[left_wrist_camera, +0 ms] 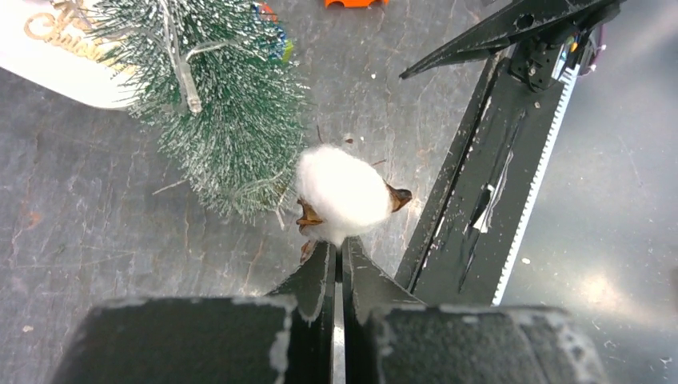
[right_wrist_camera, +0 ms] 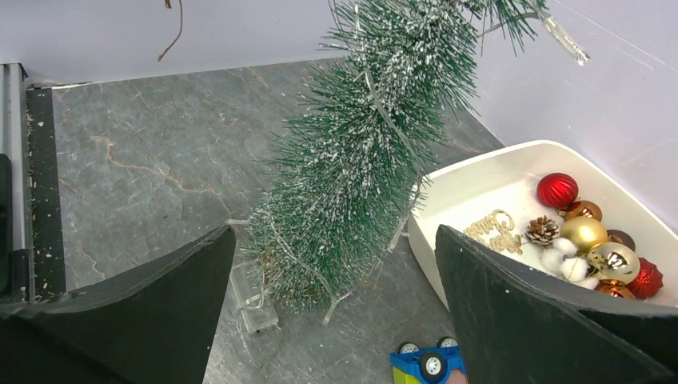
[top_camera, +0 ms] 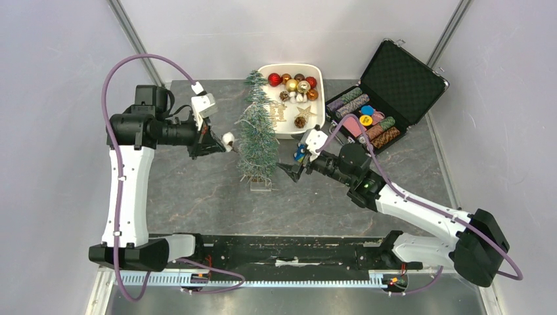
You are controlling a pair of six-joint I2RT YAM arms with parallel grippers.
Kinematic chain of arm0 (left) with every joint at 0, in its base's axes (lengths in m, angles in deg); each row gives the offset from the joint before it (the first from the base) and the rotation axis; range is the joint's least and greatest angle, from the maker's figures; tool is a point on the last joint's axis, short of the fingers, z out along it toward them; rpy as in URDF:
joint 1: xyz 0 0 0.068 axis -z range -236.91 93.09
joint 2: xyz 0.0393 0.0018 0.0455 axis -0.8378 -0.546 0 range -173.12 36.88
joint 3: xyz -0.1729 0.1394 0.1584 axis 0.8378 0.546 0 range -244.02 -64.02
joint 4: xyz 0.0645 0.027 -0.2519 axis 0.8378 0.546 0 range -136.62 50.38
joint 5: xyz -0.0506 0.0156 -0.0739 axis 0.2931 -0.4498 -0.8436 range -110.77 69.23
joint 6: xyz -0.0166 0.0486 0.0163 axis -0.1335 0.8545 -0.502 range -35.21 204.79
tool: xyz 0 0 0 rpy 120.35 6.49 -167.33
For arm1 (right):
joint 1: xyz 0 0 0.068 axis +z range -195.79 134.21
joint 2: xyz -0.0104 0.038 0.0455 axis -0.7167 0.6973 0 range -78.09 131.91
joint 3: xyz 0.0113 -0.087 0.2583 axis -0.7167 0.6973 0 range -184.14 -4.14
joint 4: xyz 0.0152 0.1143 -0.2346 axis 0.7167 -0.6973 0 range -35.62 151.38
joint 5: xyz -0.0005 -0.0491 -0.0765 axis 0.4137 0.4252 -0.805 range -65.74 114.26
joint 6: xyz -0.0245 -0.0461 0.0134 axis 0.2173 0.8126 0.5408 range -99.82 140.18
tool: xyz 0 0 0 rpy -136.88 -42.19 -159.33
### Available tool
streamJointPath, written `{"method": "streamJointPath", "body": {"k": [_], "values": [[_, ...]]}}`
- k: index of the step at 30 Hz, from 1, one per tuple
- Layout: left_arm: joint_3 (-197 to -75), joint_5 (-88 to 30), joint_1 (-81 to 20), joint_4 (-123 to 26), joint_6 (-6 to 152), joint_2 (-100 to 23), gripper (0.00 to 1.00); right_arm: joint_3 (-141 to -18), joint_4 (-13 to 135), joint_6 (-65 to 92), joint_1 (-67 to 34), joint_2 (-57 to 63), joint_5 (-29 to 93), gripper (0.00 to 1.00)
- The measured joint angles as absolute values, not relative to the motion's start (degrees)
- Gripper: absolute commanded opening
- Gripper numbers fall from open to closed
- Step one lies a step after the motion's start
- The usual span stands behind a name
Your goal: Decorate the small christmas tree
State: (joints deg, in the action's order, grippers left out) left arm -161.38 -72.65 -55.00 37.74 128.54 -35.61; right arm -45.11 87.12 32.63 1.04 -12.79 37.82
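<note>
The small christmas tree [top_camera: 257, 134] stands upright mid-table on a clear square base [top_camera: 261, 185], with a thin clear wire wound through its frosted green bristles. My left gripper [top_camera: 220, 142] is shut on a white cotton boll ornament [top_camera: 228, 139] and holds it just left of the tree's middle. In the left wrist view the cotton boll [left_wrist_camera: 340, 192] sits at the fingertips, nearly touching the branches [left_wrist_camera: 216, 104]. My right gripper [top_camera: 293, 172] stands open just right of the tree's lower part. The right wrist view shows the tree [right_wrist_camera: 360, 160] between its spread fingers [right_wrist_camera: 184, 280], apart from them.
A white tray [top_camera: 320, 73] behind the tree holds red, gold and brown baubles, pine cones, a star and gold lettering. An open black case [top_camera: 402, 72] of poker chips stands at back right. A small blue toy car [right_wrist_camera: 428, 364] lies overturned by the right gripper.
</note>
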Motion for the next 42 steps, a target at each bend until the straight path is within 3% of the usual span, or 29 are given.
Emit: {"method": "streamJointPath", "body": {"k": [6, 14, 21, 42], "values": [[-152.9, -69.7, -55.5, 23.8, 118.3, -30.2, 0.02, -42.9, 88.8, 32.6, 0.5, -12.9, 37.8, 0.98], [-151.9, -62.5, -55.3, 10.3, 109.0, -27.9, 0.02, -44.1, 93.0, 31.2, -0.7, -7.5, 37.6, 0.98], [-148.5, -57.2, -55.0, 8.1, 108.9, -28.0, 0.02, -47.3, 95.5, 29.6, -0.9, -1.3, 38.4, 0.97], [-134.4, -57.1, -50.1, -2.5, 101.3, -27.1, 0.02, -55.9, 99.2, 27.3, -1.0, 10.1, 43.9, 0.92]]}}
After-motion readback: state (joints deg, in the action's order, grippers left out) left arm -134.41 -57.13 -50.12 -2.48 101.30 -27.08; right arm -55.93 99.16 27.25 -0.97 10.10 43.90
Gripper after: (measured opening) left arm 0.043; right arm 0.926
